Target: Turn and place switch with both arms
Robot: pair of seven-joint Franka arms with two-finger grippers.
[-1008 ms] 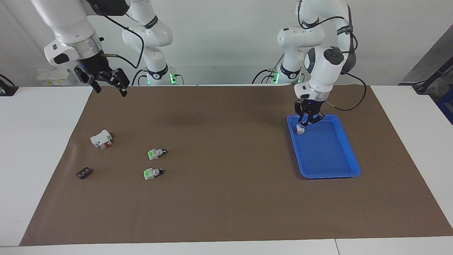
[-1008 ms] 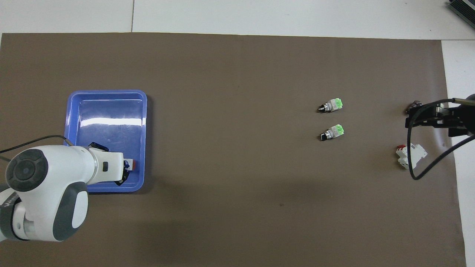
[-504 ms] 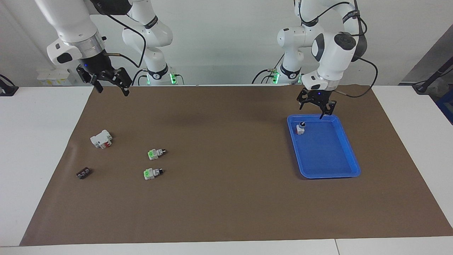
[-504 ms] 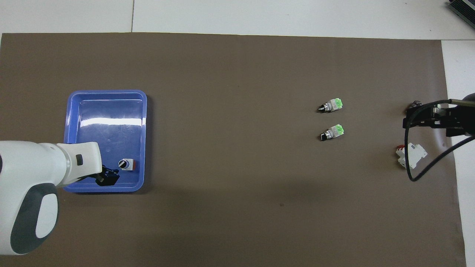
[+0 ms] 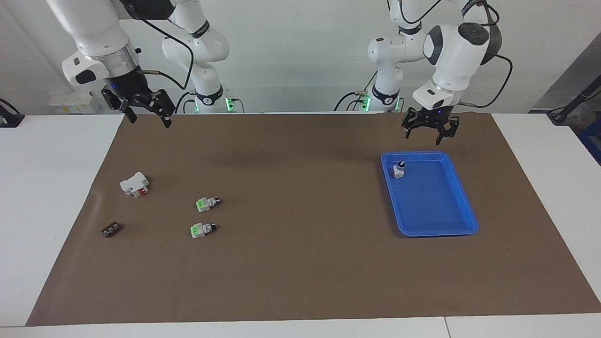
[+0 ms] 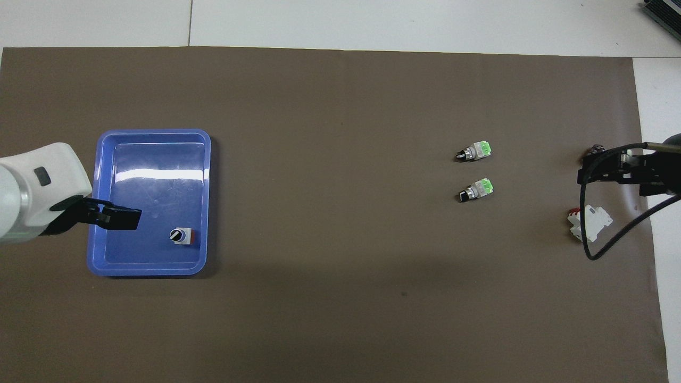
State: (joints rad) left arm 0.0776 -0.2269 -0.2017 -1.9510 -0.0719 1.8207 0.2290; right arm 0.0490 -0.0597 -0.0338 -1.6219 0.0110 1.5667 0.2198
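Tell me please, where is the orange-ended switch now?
The switch stands knob-up inside the blue tray, in its corner nearest the robots, at the left arm's end of the table.

Hanging raised at either end of the bench with wrists bent downward, left hand [image 5: 431, 130] spreading its fingers wide and gripping nothing, right hand [image 5: 144, 113] likewise standing open and empty, tilted slightly inward.
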